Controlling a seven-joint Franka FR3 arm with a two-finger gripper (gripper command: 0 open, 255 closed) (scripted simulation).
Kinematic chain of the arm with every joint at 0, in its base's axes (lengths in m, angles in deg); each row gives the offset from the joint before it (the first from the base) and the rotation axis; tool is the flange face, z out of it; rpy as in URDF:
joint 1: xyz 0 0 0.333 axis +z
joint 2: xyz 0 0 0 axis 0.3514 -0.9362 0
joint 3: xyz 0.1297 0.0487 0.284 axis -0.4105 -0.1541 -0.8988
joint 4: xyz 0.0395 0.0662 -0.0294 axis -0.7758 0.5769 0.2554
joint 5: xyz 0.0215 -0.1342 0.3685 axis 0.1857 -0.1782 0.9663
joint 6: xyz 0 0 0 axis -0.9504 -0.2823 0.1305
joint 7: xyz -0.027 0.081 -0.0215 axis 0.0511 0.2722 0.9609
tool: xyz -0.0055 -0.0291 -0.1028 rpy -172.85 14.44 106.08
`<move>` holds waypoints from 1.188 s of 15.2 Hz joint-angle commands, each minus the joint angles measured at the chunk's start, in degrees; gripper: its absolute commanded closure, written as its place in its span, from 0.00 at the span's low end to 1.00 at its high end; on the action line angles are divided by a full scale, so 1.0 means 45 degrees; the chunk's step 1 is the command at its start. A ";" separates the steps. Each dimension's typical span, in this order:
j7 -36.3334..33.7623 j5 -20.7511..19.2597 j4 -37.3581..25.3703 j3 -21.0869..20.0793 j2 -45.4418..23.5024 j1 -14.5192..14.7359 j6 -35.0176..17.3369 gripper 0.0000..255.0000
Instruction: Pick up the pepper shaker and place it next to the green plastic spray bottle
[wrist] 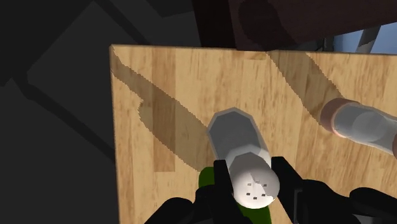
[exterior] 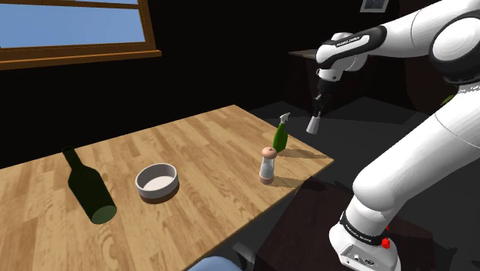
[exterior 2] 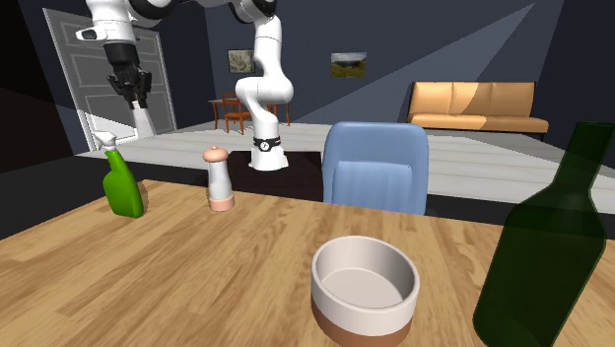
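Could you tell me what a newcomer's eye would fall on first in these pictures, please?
Most likely the black gripper, in the air over a corner of the wooden table, shut on a small white shaker just above the green spray bottle. Next come the large dark green bottle and the white bowl farther along the table, and a pink-capped shaker standing beside the spray bottle.

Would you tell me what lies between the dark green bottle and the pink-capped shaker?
The white bowl sits between the dark green bottle and the pink-capped shaker, plainly in the shoulder view.
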 commanded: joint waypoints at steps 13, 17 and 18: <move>0.0482 0.0375 0.1600 0.0394 -0.1041 0.0092 -0.2550 1.00; 0.0701 0.0589 0.1956 0.0519 -0.1468 0.0148 -0.3284 1.00; 0.0763 0.0653 0.2039 0.0550 -0.1584 0.0164 -0.3469 1.00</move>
